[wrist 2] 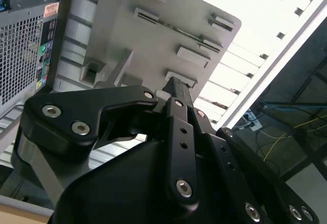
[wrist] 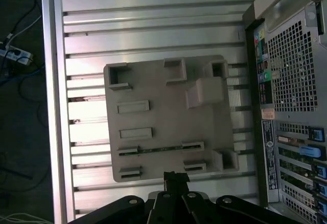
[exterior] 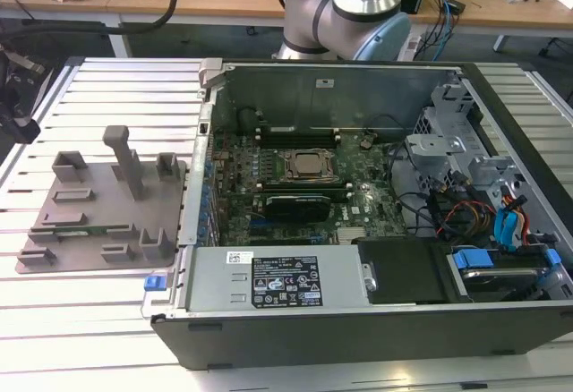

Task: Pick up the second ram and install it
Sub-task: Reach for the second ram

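Second ram (exterior: 94, 228) lies edge-up in the grey fixture plate (exterior: 94, 182) at the lower part of the exterior view's left. The plate sits on the slatted counter (exterior: 89, 320), just beside the open computer case (exterior: 358, 320). The stick has not been lifted yet.

In the second wrist view the jaws point down toward the fixture plate (wrist 2: 117, 29) from well above. The tips look pressed together, with nothing between them.

In the first wrist view the second ram (wrist: 159, 150) shows as a thin strip running between two slotted blocks of the fixture plate (wrist: 168, 111). The jaws are drawn to one narrow point near the plate's edge. They are beside the stick, not over it, and they touch nothing.

To my eye the pickup wants the jaws opened just enough to straddle the board. They should be centred over its bare middle, between the blocks, and squared to its length. A straight lift would keep the thin board from twisting in its slots.
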`<action>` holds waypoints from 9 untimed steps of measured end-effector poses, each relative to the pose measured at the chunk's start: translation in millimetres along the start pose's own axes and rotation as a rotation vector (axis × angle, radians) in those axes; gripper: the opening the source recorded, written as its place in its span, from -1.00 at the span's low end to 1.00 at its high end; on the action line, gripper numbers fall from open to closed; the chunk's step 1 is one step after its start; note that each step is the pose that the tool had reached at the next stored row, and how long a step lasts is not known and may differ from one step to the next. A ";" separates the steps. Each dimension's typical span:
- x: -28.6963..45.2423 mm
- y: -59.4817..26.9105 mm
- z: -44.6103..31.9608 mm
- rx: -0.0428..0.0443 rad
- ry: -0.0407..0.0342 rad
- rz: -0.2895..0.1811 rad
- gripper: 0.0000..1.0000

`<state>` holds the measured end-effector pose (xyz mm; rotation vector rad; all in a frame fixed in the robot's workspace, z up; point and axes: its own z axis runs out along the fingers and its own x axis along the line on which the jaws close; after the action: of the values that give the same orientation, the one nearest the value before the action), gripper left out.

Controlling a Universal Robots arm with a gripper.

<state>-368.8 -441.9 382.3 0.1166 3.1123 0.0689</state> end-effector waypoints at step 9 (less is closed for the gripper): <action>0.0 -0.3 0.0 0.0000 0.0001 0.000 -0.80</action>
<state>-368.8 -442.2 382.4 0.1165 3.1123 0.0689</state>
